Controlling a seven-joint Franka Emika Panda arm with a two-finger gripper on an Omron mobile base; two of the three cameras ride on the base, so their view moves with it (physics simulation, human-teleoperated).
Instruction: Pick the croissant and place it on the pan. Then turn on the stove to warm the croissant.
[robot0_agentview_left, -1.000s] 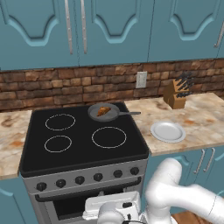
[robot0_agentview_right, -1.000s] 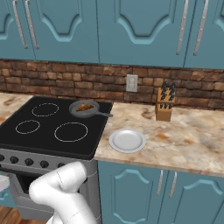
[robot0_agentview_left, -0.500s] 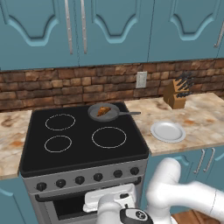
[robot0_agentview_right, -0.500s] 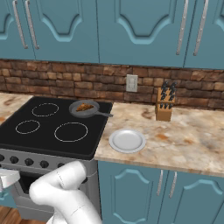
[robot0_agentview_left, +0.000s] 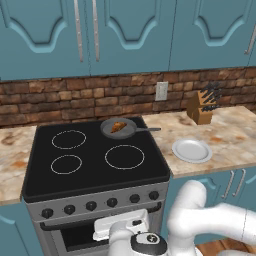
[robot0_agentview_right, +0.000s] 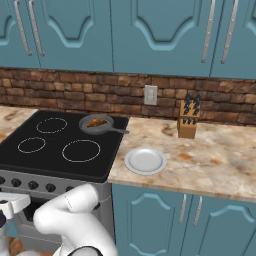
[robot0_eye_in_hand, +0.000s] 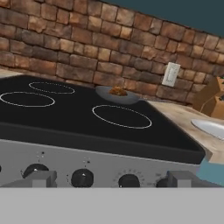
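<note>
the croissant (robot0_agentview_left: 118, 127) lies inside the pan (robot0_agentview_left: 120, 129). the pan sits on the back right ring of the stove (robot0_agentview_left: 95, 165), and its thin handle (robot0_agentview_left: 148, 129) points to the right, toward the worktop (robot0_agentview_left: 227, 142). the other three white rings on the black glass have nothing on them.

the pincer (robot0_eye_in_hand: 108, 179) is low down in front of the stove, right by the grey front panel with the row of dark knobs (robot0_eye_in_hand: 82, 177). its two fingers (robot0_eye_in_hand: 40, 178) stand far apart, one on each side of the hand view, and nothing is between them. the knobs show just past the finger tips. i cannot tell if a finger touches a knob.

a white plate (robot0_agentview_left: 192, 150) sits on the worktop just to the right of the stove. a wooden block with knives (robot0_agentview_left: 202, 107) stands farther back by the brick wall (robot0_agentview_left: 75, 100). a white plug socket (robot0_agentview_left: 161, 91) is on the wall behind the pan. blue cupboards (robot0_agentview_left: 125, 35) hang above it all.
</note>
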